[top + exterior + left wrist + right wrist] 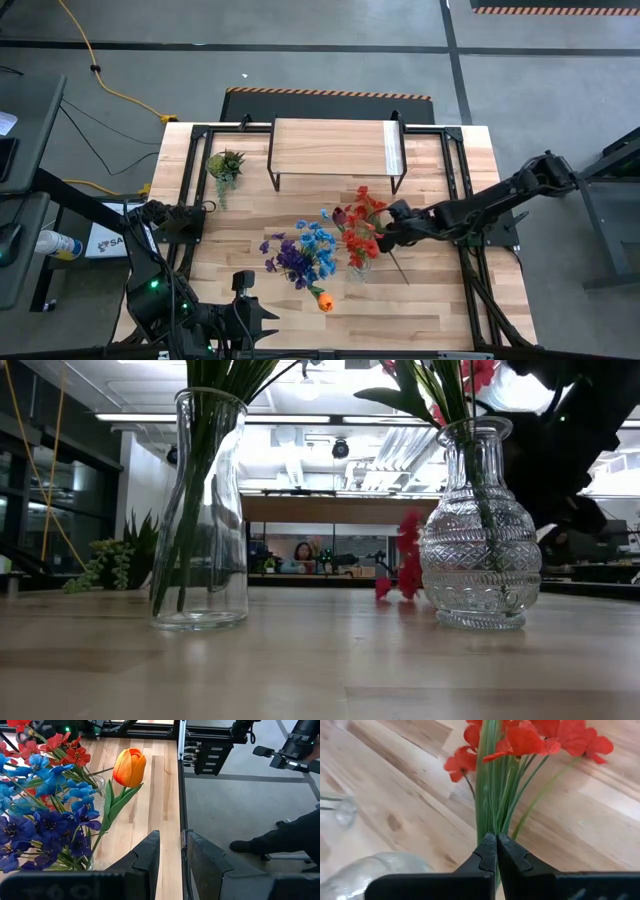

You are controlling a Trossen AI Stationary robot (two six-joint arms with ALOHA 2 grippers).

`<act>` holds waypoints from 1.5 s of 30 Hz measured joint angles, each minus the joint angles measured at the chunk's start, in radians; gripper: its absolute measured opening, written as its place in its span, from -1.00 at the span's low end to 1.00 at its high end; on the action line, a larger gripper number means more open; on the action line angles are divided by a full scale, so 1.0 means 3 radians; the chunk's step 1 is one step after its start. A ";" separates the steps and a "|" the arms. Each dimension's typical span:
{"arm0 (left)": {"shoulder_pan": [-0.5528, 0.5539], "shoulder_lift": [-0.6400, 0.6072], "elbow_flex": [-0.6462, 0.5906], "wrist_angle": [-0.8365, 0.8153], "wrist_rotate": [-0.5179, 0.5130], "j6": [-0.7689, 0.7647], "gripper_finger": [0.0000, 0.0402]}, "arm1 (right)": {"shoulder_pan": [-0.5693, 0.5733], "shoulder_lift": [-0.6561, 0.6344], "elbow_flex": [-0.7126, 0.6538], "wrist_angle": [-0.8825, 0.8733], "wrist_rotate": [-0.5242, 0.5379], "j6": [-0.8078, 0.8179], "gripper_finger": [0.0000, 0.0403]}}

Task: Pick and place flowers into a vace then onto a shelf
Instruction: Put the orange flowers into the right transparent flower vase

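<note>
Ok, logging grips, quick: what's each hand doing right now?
Left hand: partly open, holding nothing.
Right hand: shut on the red flowers' stems.

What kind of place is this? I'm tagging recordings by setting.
Probably a robotics lab or workshop: bare concrete floor with hazard striping, a yellow cable, and open office space behind the table.

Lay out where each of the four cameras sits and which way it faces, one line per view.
High view: overhead, straight down on the table; both arms show.
Low view: at tabletop height, level past two glass vases into the room; a dark arm at upper right.
Left wrist view: behind the left hand, facing the orange tulip and the blue flowers.
Right wrist view: behind the right hand, shut on the red flowers.
Shared: the red flowers appear in the high and right wrist views.
</note>
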 joint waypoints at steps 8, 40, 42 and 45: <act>0.0000 0.0000 0.0000 -0.0001 0.0000 0.0000 -0.33 | 0.0000 -0.0310 0.0000 -0.0276 0.0035 -0.0015 -1.00; 0.0000 0.0000 0.0000 0.0025 -0.0004 -0.0001 -0.33 | 0.0058 -0.1347 0.0000 -0.1589 -0.0669 0.0101 -1.00; 0.0000 0.0000 0.0000 0.0025 -0.0004 -0.0001 -0.33 | 0.0137 -0.1347 0.0000 -0.1642 -0.0762 0.0165 -1.00; -0.0001 0.0000 0.0000 0.0023 -0.0005 -0.0001 -0.33 | 0.0301 -0.1353 0.0000 -0.1711 -0.0859 0.0308 -1.00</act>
